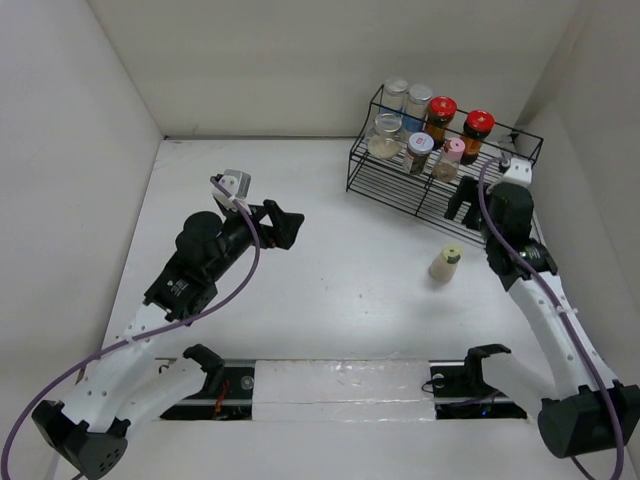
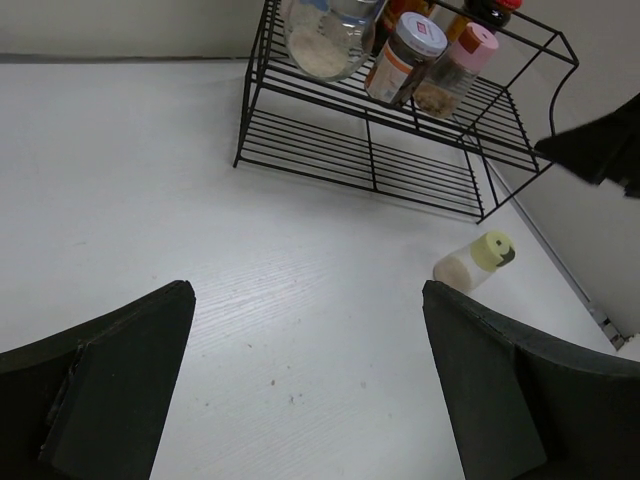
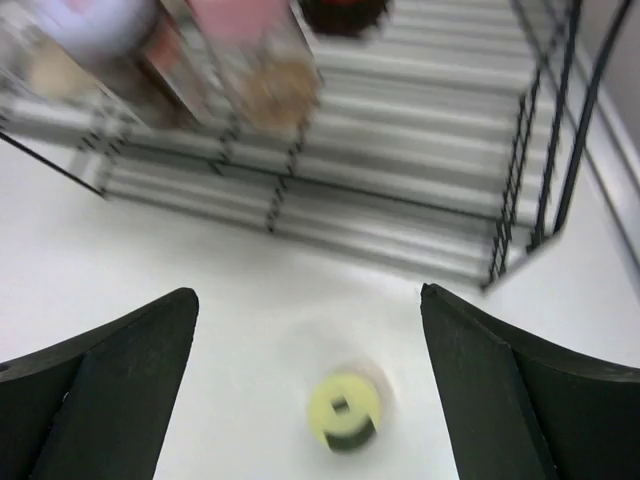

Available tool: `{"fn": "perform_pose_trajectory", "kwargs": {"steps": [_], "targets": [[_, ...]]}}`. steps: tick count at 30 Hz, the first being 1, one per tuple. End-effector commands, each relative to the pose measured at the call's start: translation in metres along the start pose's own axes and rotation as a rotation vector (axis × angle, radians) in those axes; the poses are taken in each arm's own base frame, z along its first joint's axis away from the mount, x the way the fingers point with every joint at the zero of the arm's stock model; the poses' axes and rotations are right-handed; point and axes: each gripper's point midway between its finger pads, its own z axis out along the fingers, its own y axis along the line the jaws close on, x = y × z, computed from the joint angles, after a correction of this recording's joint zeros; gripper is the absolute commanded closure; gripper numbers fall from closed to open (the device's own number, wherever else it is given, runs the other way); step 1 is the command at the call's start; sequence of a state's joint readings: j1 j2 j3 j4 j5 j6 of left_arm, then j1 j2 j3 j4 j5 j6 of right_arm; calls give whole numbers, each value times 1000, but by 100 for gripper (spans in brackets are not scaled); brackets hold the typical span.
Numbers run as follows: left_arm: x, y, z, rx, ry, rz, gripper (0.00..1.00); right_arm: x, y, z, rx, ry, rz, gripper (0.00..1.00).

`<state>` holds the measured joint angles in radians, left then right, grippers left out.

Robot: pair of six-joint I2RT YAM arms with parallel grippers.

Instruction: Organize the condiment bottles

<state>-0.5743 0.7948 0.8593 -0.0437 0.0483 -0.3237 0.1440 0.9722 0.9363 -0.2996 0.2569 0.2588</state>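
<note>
The right gripper [image 1: 462,212] is spread wide with nothing between its dark, wedge-shaped fingers [image 3: 110,390]. It hangs just in front of the right end of the black wire rack [image 1: 400,185]. Near it, closer to the arm bases and apart from the fingers, the yellow-green-capped bottle [image 1: 445,263] stands alone on the white table [image 1: 330,290]. It is a small clear shaker with pale beige contents. Its round cap has a dark flip tab, which the right wrist view, though blurred, shows from above.

The left gripper [image 1: 285,225] is also opened wide and holds nothing. It hovers over the middle-left of the table, well apart from the rack and the lone bottle.

The rack is made of thin black rods in stepped tiers and holds the other seven bottles.
- **Back tier:** two silver-lidded clear bottles [image 1: 406,98] with blue labels stand beside two red-lidded amber bottles [image 1: 458,122].
- **Tier in front:** a wide clear jar [image 1: 385,135] with a pale powder in its base, a jar with a red and white lid [image 1: 420,148], and a pink-capped bottle [image 1: 453,158] of tan granules.

The lowest shelf shows only bare wire.
</note>
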Motion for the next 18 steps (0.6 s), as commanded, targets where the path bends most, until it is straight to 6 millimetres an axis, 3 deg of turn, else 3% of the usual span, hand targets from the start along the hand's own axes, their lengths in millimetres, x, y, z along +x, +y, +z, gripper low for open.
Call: {"fn": "perform_pose_trajectory", "kwargs": {"steps": [1, 3, 7, 13, 18], "targets": [[-33, -17, -10, 54, -94, -8, 7, 77, -29, -10, 114, 216, 7, 2], [-30, -18, -7, 64, -79, -7, 7, 103, -28, -15, 86, 286, 12, 2], [-30, -18, -7, 65, -78, -16, 7, 130, -25, -15, 52, 345, 33, 2], [-34, -20, -12, 72, -95, -16, 7, 144, -11, 0, -2, 401, 39, 2], [-35, -19, -12, 63, -99, -17, 7, 160, -18, 4, 34, 436, 16, 13]]}}
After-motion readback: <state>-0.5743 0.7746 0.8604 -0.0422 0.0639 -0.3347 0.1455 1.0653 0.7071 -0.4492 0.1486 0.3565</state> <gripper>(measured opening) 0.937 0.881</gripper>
